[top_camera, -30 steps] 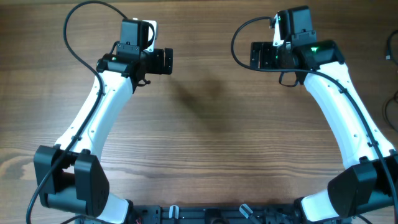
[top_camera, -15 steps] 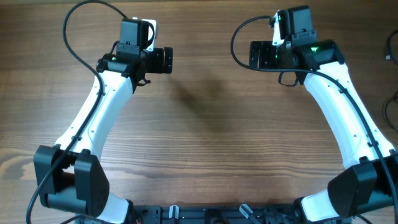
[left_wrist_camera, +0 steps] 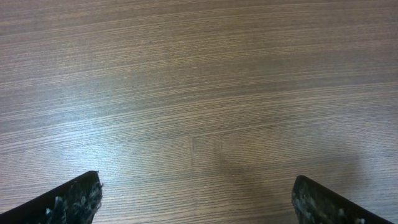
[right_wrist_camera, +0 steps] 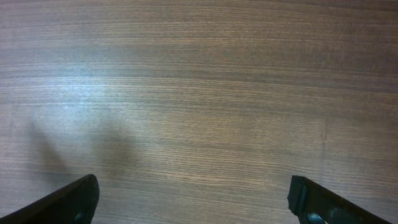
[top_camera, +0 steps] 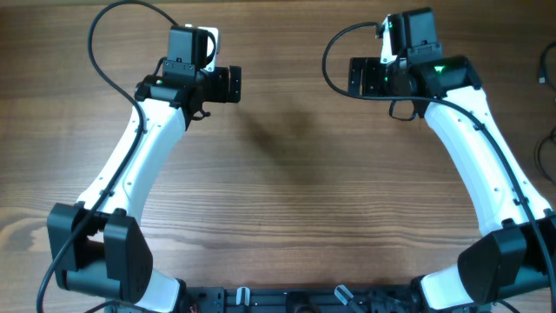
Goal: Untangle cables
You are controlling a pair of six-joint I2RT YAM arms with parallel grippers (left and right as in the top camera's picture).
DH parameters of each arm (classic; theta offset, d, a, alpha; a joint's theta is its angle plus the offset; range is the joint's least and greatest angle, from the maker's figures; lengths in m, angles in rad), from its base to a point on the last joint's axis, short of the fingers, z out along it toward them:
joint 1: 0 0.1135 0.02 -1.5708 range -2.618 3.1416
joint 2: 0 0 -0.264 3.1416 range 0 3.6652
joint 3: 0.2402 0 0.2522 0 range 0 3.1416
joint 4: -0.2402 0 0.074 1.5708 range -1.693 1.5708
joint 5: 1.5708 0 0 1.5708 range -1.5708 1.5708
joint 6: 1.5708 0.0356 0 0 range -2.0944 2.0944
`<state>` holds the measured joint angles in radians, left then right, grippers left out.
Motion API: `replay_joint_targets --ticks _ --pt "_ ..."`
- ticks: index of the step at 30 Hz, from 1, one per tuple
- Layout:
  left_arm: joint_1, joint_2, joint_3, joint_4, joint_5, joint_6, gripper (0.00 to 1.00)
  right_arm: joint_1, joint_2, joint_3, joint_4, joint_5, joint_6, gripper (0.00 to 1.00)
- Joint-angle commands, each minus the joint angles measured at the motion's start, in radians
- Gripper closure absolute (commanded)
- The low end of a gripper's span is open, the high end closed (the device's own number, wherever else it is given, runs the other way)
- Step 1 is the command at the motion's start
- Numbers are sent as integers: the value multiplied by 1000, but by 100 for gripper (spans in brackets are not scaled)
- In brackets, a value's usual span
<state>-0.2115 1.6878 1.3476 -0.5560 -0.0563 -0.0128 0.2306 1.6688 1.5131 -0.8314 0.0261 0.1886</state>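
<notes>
Cables: thin black loops at the right edge of the bench, partly cut off by the frame. They're well apart from the right hand and further still from the left hand. Both hands are wide and hold nothing, above bare wood near the far edge, facing each other. Arms bend in from the near corners: white links, black joints. Bench is matte brown wood grain. Fingertips are black and rough-faced.
</notes>
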Motion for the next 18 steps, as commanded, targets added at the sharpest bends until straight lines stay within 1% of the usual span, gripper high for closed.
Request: replay_joint_targets --ticks 1,18 --pt "-2 14 6 0 -16 12 0 2 11 -2 5 -13 5 0" --pt "-2 14 6 -16 -17 13 0 2 11 -2 5 -13 4 0"
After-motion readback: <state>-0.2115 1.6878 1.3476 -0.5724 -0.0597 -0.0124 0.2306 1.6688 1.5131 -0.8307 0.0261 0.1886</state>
